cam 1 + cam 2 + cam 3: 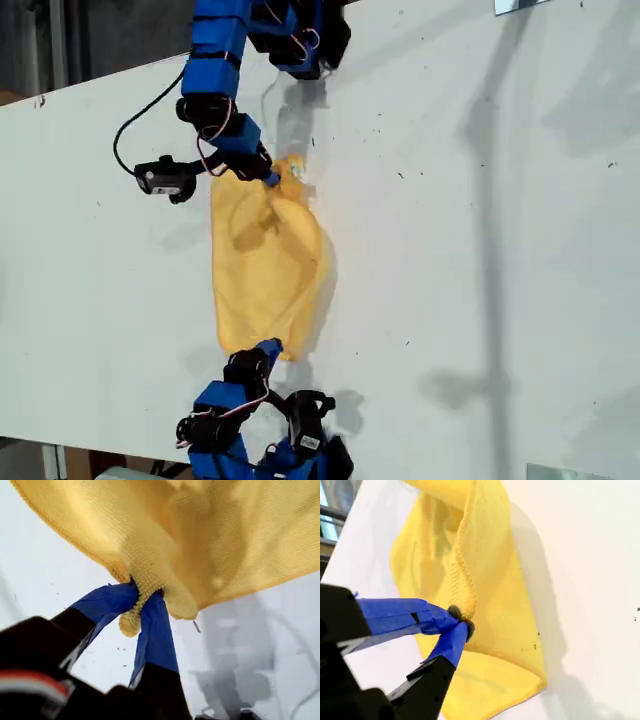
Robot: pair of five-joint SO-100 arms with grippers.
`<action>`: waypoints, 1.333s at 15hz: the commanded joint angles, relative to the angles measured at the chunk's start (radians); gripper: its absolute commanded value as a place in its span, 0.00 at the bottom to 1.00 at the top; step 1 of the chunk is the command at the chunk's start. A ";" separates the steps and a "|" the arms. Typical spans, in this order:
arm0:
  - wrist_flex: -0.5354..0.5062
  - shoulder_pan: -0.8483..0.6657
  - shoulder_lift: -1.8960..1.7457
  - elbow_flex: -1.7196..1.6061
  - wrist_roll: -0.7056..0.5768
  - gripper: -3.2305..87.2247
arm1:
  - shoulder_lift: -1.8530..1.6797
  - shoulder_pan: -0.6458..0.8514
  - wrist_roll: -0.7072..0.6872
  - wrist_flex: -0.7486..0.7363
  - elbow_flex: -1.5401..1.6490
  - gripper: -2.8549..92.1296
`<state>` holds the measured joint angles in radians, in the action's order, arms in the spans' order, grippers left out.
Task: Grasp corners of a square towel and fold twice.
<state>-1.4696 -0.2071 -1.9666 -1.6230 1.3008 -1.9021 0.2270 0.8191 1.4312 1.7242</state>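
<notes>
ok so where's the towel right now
The towel sits left of centre in the exterior view on the white table, stretched between two arms, one at the view's top and one at its bottom. Each hand, my first and my second, pinches its hem.

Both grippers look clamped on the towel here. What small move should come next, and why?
Probably carry both pinched corners across together and lay them down. My first gripper and my second gripper are each shut on a corner of the towel, which hangs bunched between them over the table, not yet folded flat.
</notes>
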 commanded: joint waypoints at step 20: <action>0.442 -0.951 0.275 0.161 -0.407 0.02 | 0.687 0.706 -0.382 -0.486 -0.664 0.03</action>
<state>-1.0830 -1.1382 -1.6904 -1.4864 0.9035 -1.2088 0.9158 0.4510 0.9679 1.1367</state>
